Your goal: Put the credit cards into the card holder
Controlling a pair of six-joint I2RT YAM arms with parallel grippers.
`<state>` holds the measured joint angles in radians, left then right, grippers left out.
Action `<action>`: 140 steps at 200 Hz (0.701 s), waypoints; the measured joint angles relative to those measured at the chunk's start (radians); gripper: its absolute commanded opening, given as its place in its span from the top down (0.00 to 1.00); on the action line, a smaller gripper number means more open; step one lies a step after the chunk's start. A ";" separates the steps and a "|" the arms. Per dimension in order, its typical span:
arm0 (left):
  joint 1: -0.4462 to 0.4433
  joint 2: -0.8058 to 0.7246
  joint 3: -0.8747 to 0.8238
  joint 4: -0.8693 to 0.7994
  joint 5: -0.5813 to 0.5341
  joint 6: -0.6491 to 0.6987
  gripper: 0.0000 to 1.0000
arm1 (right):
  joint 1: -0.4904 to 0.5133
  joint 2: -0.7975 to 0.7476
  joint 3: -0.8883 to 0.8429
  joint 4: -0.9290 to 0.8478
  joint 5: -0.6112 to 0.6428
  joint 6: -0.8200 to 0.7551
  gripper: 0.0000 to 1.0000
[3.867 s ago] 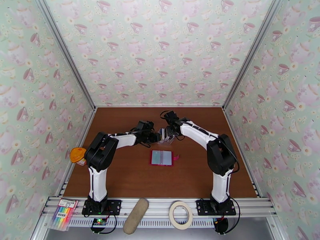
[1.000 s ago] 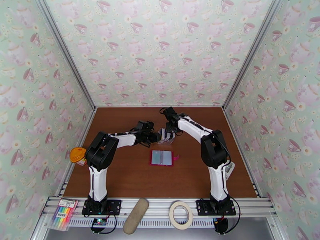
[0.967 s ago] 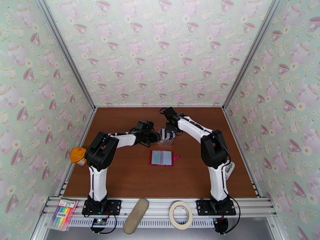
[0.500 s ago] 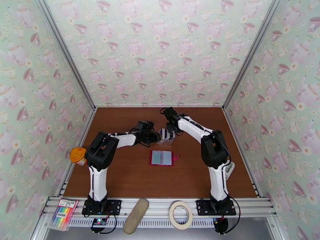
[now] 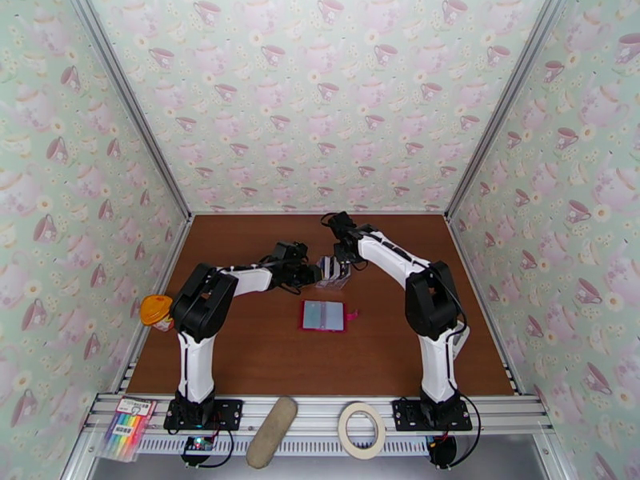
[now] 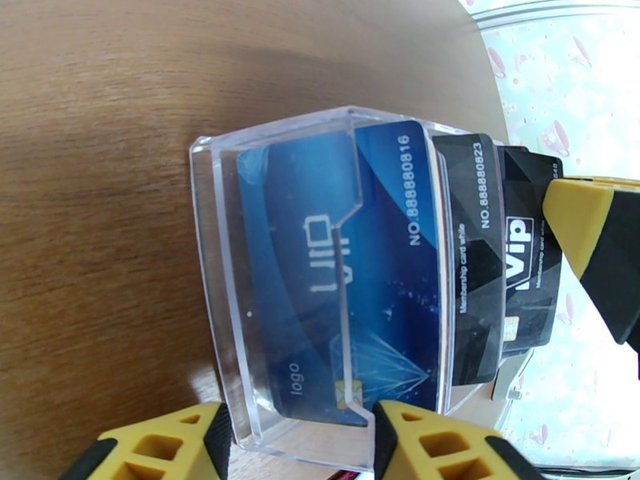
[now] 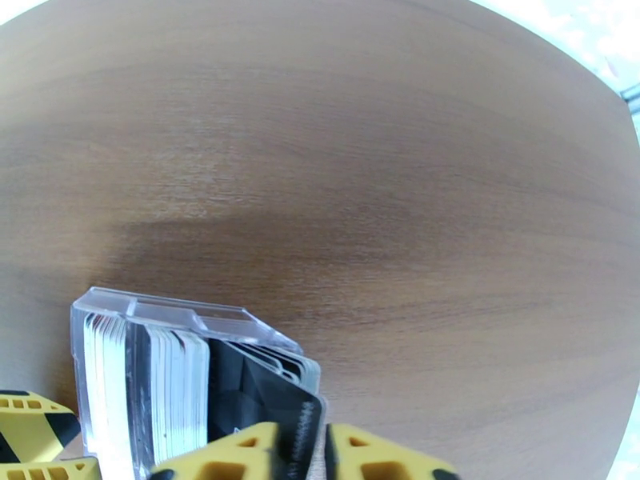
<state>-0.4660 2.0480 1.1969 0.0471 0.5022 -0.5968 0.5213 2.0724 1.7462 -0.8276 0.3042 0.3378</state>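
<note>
Brown table (image 5: 240,354), teacup-patterned walls (image 5: 320,114).

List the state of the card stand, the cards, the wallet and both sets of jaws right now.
Clear plastic card stand: holding the stack, gripped.
Dark blue card: frontmost in the stand, seated.
Black VIP card: sticking out past the others, pinched.
Red folding wallet: lying open on the table, untouched.
Left jaws: shut on the stand.
Right jaws: shut on the black VIP card.

Red wallet (image 5: 323,316) with pink tab (image 5: 352,314) on brown wood-grain table (image 5: 264,354). Clear stand (image 6: 220,274) with blue card (image 6: 344,266) and black card (image 6: 472,258). Mint wallpaper (image 5: 320,98), pink teacups.
</note>
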 measured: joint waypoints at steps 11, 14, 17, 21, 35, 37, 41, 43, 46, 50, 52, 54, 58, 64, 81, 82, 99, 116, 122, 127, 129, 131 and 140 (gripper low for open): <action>0.000 0.001 0.000 0.003 0.000 0.000 0.49 | 0.000 0.000 0.000 0.003 -0.002 -0.002 0.90; 0.000 0.001 0.000 0.003 0.000 0.000 0.49 | 0.000 0.000 0.000 0.005 -0.004 0.000 0.90; 0.000 0.001 0.000 0.003 0.000 0.000 0.49 | 0.000 0.000 0.000 0.006 -0.005 -0.002 0.91; 0.000 0.001 0.000 0.003 0.000 0.000 0.49 | 0.000 0.000 0.000 0.010 -0.007 0.000 0.91; 0.000 0.003 0.000 0.007 0.000 -0.003 0.49 | 0.001 -0.001 0.000 0.014 -0.018 -0.002 0.94; 0.000 0.003 0.000 0.008 0.000 -0.003 0.49 | 0.001 -0.001 0.000 0.014 -0.019 -0.002 0.94; 0.000 0.003 0.000 0.008 0.000 -0.003 0.49 | 0.001 -0.001 0.000 0.014 -0.021 0.000 0.94; 0.000 0.003 0.000 0.008 0.000 -0.003 0.49 | 0.001 -0.001 0.000 0.014 -0.023 -0.002 0.95; 0.000 0.003 0.000 0.008 0.000 -0.003 0.49 | 0.001 -0.001 0.000 0.015 -0.024 0.001 0.95; 0.000 0.003 0.000 0.008 0.000 -0.003 0.49 | 0.001 -0.001 0.000 0.015 -0.026 0.000 0.95; 0.000 0.003 0.000 0.008 0.000 -0.003 0.49 | 0.001 -0.001 0.000 0.015 -0.027 0.002 0.95; 0.000 0.003 0.000 0.008 0.000 -0.003 0.49 | 0.001 -0.001 0.000 0.015 -0.027 0.001 0.96; 0.000 0.003 0.000 0.009 0.000 -0.003 0.49 | 0.001 -0.001 0.000 0.015 -0.029 0.002 0.96; 0.000 0.003 0.000 0.009 0.000 -0.003 0.49 | 0.001 -0.002 0.000 0.015 -0.032 0.002 0.97; 0.000 0.003 0.000 0.009 0.000 -0.003 0.49 | 0.001 -0.006 0.000 0.015 -0.047 0.005 0.98; 0.000 0.003 0.000 0.009 0.000 -0.003 0.49 | 0.001 -0.007 0.000 0.015 -0.048 0.006 0.99; 0.000 0.003 0.000 0.010 0.000 -0.003 0.49 | 0.001 -0.019 -0.007 0.016 -0.060 0.010 0.99; 0.000 0.003 0.000 0.010 0.000 -0.003 0.49 | 0.001 -0.035 -0.015 0.016 -0.076 0.017 1.00; 0.000 0.003 0.000 0.010 0.000 -0.003 0.49 | 0.001 -0.041 -0.018 0.016 -0.079 0.019 1.00; 0.000 0.003 0.000 0.010 0.000 -0.003 0.49 | 0.001 -0.047 -0.021 0.016 -0.082 0.022 1.00; 0.000 0.003 0.000 0.010 0.000 -0.003 0.49 | 0.001 -0.049 -0.022 0.016 -0.084 0.022 1.00; 0.000 0.003 0.000 0.010 0.000 -0.003 0.49 | 0.001 -0.051 -0.023 0.016 -0.084 0.025 1.00; 0.000 0.003 0.000 0.010 0.000 -0.003 0.49 | 0.001 -0.061 -0.028 0.016 -0.089 0.028 1.00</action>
<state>-0.4660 2.0514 1.1969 0.0574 0.5026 -0.5999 0.5224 2.0113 1.7184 -0.8116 0.2150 0.3656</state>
